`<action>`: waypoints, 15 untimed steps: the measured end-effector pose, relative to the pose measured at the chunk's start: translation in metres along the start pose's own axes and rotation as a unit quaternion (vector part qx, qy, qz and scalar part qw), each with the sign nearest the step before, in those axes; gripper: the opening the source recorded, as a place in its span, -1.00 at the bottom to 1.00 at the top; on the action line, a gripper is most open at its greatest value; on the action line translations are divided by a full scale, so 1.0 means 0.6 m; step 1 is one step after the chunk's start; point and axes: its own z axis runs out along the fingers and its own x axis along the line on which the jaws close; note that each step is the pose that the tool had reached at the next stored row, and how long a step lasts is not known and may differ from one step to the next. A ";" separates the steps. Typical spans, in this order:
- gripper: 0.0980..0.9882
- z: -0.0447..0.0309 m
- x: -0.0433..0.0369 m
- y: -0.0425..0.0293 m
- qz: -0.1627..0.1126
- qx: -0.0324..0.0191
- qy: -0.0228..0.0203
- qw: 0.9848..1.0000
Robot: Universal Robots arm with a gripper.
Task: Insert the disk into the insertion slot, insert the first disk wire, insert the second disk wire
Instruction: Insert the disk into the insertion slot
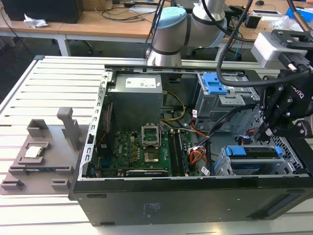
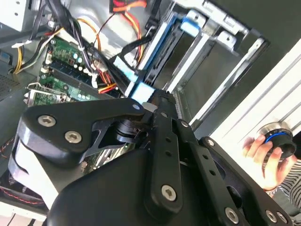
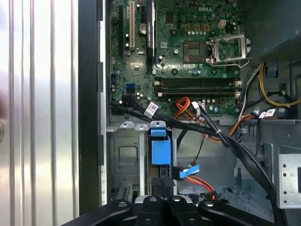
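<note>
Above the insertion slot (image 1: 222, 166), closed jaws are clear of the blue-framed disk (image 3: 160, 150).

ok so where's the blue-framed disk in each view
exterior view: the disk sits in the low grey cage at the exterior view's right.
second wrist view: the disk is the slanted blue-edged slab inside the cage.
first wrist view: the disk stands edge-on in the cage, beside the black cables.
shared landmark: the green motherboard.
</note>
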 end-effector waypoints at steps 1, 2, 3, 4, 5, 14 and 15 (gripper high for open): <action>-0.98 -0.001 -0.002 -0.014 0.000 0.000 0.000 1.000; -0.98 -0.001 -0.004 -0.027 0.000 -0.001 0.000 1.000; -0.98 -0.001 -0.006 -0.034 0.000 -0.001 0.000 1.000; -0.98 -0.001 -0.007 -0.040 0.000 -0.001 0.000 1.000; -0.98 0.001 -0.007 -0.042 0.000 -0.002 0.000 1.000; -0.98 0.010 -0.007 -0.050 0.000 -0.002 0.000 1.000; -0.98 0.011 -0.007 -0.050 0.000 -0.002 0.000 1.000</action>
